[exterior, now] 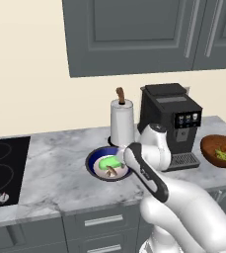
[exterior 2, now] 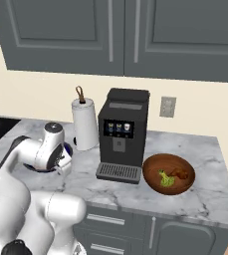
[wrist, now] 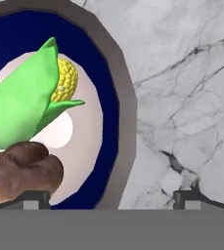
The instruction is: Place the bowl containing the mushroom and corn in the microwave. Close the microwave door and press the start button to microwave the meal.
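Note:
The bowl (exterior: 95,159), dark blue with a white centre, sits on the marble counter in front of the paper-towel roll. In it lie the green corn (exterior: 108,162) and the brown mushroom (exterior: 112,171). The hand view looks straight down on the bowl's rim (wrist: 126,122), the corn (wrist: 23,107) and the mushroom (wrist: 26,172). My gripper (wrist: 111,199) hangs open just above the rim. One fingertip (wrist: 35,197) is over the bowl's inside by the mushroom and the other over bare counter, gripping nothing. My arm hides the bowl's right side. The microwave is out of view.
A paper-towel roll (exterior: 122,123) and a black coffee machine (exterior: 171,121) stand behind and to the right of the bowl. A wooden bowl of food (exterior 2: 169,173) sits further right. A black cooktop (exterior: 1,170) lies at the left. Upper cabinets (exterior: 134,34) hang overhead.

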Controlling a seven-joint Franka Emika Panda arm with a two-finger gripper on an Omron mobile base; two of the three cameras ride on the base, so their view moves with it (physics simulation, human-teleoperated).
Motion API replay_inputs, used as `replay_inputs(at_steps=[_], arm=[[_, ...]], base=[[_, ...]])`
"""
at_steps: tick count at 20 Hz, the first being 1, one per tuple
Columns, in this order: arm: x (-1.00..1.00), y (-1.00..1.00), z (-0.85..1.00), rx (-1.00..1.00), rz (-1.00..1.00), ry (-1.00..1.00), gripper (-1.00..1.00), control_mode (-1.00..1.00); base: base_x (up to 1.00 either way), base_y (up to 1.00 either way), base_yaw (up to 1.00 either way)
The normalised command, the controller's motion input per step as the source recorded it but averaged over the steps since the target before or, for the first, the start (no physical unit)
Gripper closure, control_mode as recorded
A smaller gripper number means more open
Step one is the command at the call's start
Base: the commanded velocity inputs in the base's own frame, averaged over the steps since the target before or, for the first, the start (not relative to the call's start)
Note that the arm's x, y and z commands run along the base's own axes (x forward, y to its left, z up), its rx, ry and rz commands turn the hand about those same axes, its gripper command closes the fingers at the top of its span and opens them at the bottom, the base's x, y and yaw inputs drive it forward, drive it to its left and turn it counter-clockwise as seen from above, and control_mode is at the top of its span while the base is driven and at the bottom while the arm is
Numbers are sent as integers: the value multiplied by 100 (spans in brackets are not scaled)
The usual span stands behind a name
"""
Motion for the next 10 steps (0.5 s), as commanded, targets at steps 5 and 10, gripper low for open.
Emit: replay_inputs(at_steps=[5,10], arm=[[10,9,-23,0,0,0,-100,-100],[12,0,-27,0,0,0,-100,-100]], base=[[0,0,0],[0,0,0]])
